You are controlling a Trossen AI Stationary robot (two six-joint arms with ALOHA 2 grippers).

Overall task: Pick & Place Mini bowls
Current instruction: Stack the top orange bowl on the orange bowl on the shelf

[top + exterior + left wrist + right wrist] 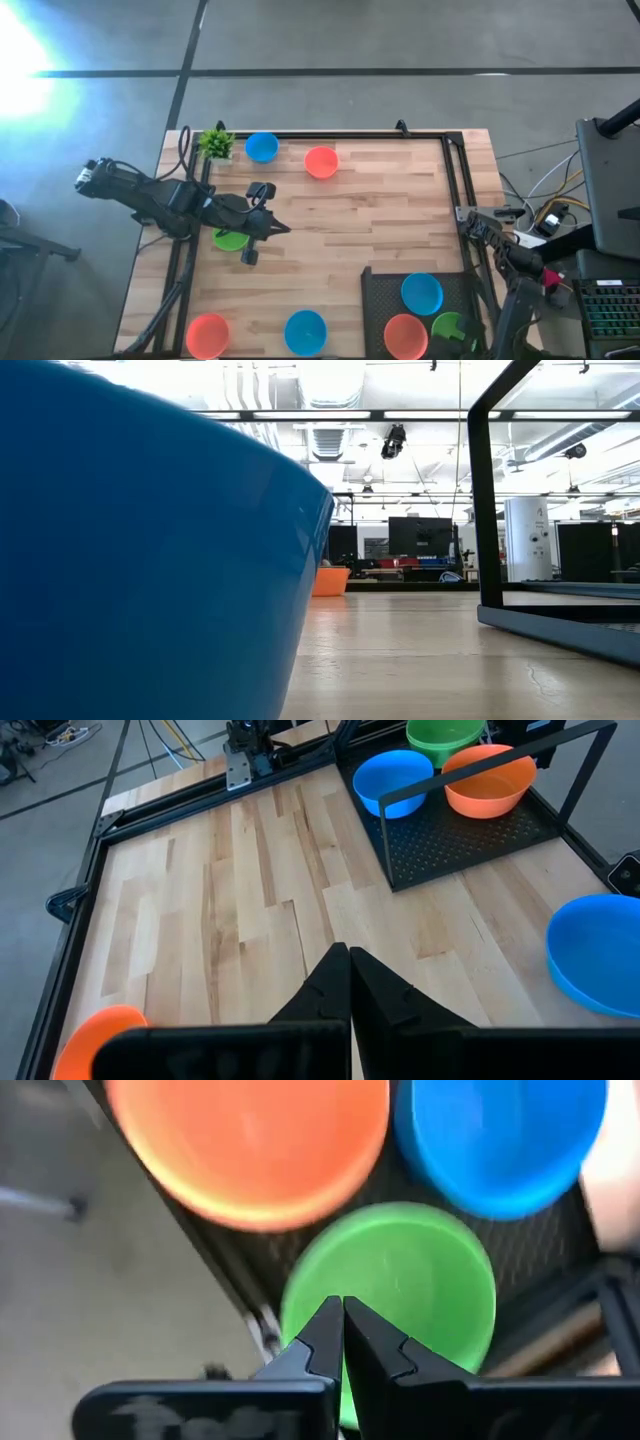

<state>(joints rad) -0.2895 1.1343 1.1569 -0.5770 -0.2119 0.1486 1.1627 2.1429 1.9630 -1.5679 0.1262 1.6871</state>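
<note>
Three bowls (pixel 423 312) sit in your black tray (pixel 378 300), right tool (pixel 343 1312) closed and empty above them, left tool (pixel 349 958) closed, empty too.

- The bench (pixel 380 215) is pale wood in a butcher-block pattern of short staggered strips, edged with a black frame.
- A black perforated tray (pixel 385 300) holds a blue mini bowl (pixel 421 293), an orange mini bowl (pixel 405 335) and a green mini bowl (pixel 447 325).
- Loose on the wood: a blue bowl (pixel 261 147), an orange bowl (pixel 321 161), a second orange bowl (pixel 208 335), a second blue bowl (pixel 305 332).
- A green bowl (pixel 228 239) shows partly from under the dark left arm.
- The potted plant (pixel 215 144) is leafy green.
- The left end effector (pixel 349 988) and right end effector (pixel 342 1335) are both black.
- The floor (pixel 400 40) is grey with dark seam lines.
</note>
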